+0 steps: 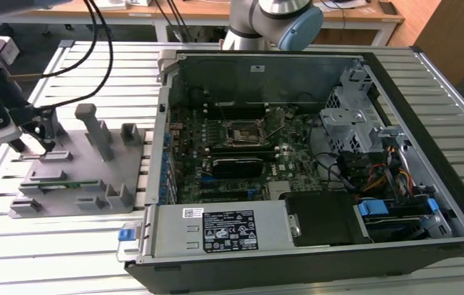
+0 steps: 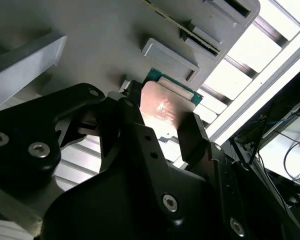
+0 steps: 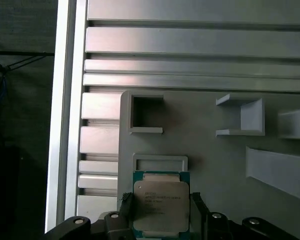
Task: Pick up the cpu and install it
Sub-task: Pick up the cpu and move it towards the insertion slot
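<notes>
The cpu [image 3: 161, 202] is a flat square chip with a silvery top and a thin green edge. In both wrist views it lies between my black fingers [image 3: 126, 206], which press on two opposite edges. In the second wrist view the cpu [image 2: 165, 105] glints between the two pads. My gripper [image 1: 35, 144] is shut on it over the far end of the grey fixture [image 1: 84, 184], at the exterior view's left. Whether the chip is clear of the fixture I cannot tell. The motherboard socket [image 1: 243, 130] lies open inside the computer case [image 1: 428, 141].
The fixture carries upright grey posts [image 1: 98, 132] and a narrow green memory stick [image 1: 61, 182]. An empty rectangular pocket [image 3: 147, 112] lies just beyond the chip. The slatted metal table [image 1: 92, 67] holds everything. Drive cage and cables [image 1: 363, 135] crowd the case's right side.
</notes>
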